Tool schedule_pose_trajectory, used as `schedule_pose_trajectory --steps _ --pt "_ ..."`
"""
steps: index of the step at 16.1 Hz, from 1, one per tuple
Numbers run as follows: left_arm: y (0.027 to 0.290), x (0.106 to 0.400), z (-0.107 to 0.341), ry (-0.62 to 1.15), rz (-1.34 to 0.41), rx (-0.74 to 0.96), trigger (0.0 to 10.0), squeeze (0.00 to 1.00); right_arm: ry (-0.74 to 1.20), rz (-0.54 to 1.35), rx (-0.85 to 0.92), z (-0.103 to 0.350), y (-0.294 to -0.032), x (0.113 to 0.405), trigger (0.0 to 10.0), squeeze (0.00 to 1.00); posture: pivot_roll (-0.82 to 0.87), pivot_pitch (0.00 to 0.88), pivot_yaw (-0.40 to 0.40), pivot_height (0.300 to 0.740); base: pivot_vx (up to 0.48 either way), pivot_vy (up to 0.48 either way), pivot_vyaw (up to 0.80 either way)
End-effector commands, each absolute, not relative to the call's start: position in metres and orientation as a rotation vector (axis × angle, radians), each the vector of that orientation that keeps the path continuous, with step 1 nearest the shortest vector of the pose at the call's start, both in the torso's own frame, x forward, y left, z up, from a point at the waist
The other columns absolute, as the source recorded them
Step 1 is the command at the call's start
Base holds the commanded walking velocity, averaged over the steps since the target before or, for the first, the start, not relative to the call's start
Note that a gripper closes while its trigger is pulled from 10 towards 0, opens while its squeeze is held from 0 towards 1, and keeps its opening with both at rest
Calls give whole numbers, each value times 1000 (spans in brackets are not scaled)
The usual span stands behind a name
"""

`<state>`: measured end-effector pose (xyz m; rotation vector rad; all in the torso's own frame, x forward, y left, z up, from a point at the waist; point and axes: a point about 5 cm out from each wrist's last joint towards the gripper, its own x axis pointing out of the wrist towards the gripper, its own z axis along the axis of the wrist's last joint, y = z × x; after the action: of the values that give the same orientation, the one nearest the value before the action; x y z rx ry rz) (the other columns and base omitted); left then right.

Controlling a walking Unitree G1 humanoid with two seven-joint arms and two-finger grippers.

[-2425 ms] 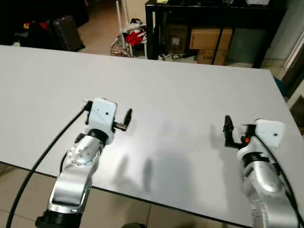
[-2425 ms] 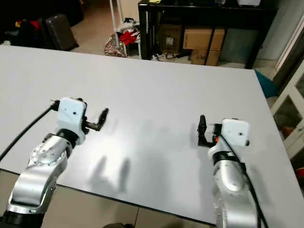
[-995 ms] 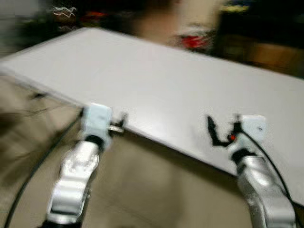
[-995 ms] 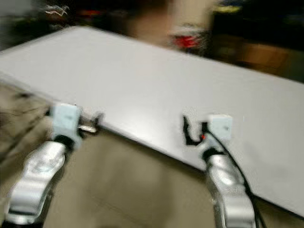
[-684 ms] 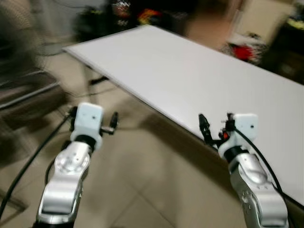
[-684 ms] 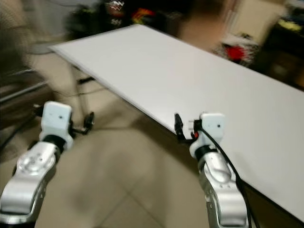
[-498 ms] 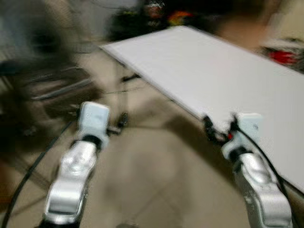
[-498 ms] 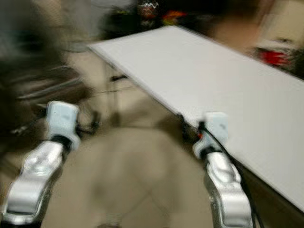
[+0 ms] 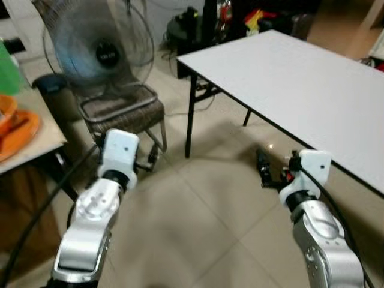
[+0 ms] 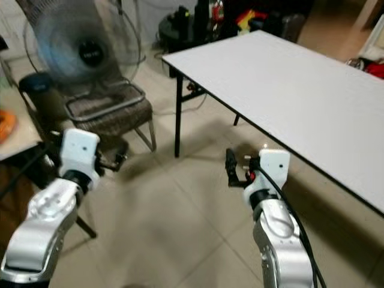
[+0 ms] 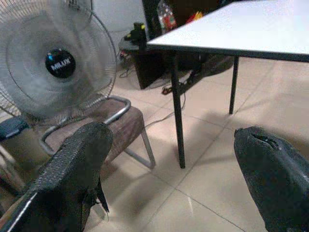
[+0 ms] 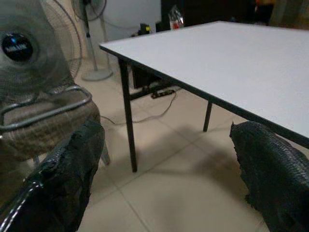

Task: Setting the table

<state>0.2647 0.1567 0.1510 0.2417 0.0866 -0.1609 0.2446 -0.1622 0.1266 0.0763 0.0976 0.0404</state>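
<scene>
The white table stands to my right with a bare top on black legs. Both arms are held out over the tiled floor, off the table. My left gripper is open beside a padded chair, its fingers wide apart with nothing between them. Open too is my right gripper, just short of the table's near edge, and it holds nothing between its fingers. An orange dish and something green sit on a beige counter at the far left.
A fan sits on the padded chair with a metal frame, ahead on the left. Dark bags and clutter lie beyond the table's far corner. Open tiled floor lies between counter and table.
The camera has swung left: the table slid from under the grippers to the right, and the fan, chair and counter came into view. Both arms have moved.
</scene>
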Motion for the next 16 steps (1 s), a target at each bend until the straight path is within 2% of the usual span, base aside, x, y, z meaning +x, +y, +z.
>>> schedule_pose_trajectory --steps 1,16 --pt "163 263 153 91 -145 259 10000 0 90 62 95 129 -158 246 10000 0 92 0 -13 740 0 341 0" --pt "168 270 163 59 -114 268 10000 0 96 86 146 127 -153 252 10000 0 111 0 -25 740 0 341 0"
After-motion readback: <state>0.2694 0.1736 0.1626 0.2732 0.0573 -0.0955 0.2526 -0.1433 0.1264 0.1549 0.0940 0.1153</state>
